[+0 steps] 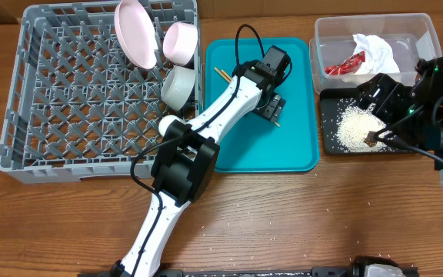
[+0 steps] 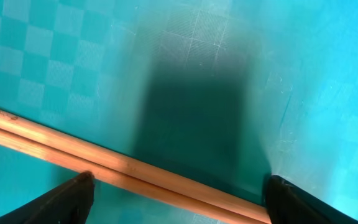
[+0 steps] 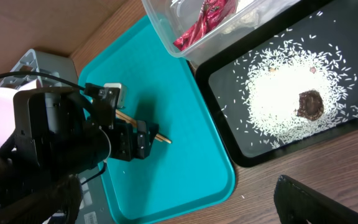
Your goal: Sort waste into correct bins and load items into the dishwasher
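Two wooden chopsticks lie side by side on the teal tray. My left gripper is open, low over the tray, one fingertip on each side of them; it also shows in the overhead view. My right gripper is open and empty above the black tray, which holds rice and a brown lump. The clear tub holds the napkin and red wrapper. The grey rack holds the pink plate, pink bowl, whitish-grey bowl and white cup.
The teal tray sits between the rack and the two bins. My left arm reaches across the tray's left edge. A few rice grains lie on the wooden table in front. Both right fingers show in the right wrist view.
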